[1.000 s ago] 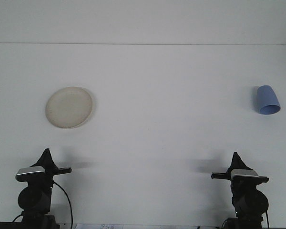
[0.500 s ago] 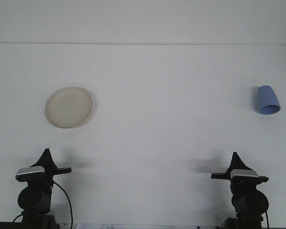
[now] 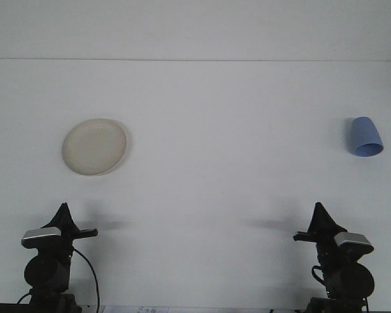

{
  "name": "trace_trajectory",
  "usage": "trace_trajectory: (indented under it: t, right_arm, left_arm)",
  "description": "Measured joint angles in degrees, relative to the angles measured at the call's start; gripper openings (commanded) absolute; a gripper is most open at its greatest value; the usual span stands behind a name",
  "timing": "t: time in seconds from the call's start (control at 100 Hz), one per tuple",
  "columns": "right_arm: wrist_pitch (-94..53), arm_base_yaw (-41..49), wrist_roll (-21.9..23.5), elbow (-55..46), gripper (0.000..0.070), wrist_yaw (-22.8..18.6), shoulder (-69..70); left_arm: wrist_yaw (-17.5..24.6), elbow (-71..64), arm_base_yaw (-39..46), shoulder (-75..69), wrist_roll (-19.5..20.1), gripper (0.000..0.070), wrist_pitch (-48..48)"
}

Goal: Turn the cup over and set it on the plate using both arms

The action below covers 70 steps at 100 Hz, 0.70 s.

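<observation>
One cup (image 3: 365, 137), blue and lying on its side, is seen at the far right of the white table (image 3: 215, 163); one cream plate (image 3: 94, 146) lies at the left, well apart from it. Two grippers are counted at the near edge. The cup lies well beyond the right gripper (image 3: 320, 215), and the plate beyond the left gripper (image 3: 64, 214). Both grippers are closed. Since the earlier frame, the right gripper has been turned slightly; the cup and plate have not moved.
</observation>
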Motion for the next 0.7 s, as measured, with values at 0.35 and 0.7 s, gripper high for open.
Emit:
trace_trajectory:
  t: [0.35, 0.7]
  right_arm:
    - [-13.81, 0.0, -14.08, 30.53, 0.0422, 12.87, 22.01]
    - [-13.27, -7.32, -26.6, 41.97, 0.0423, 18.38, 51.23]
  left_arm:
    - [0.0, 0.0, 0.0, 0.0, 0.0, 0.0015, 0.0]
    - [0.0, 0.0, 0.0, 0.0, 0.0, 0.0015, 0.0]
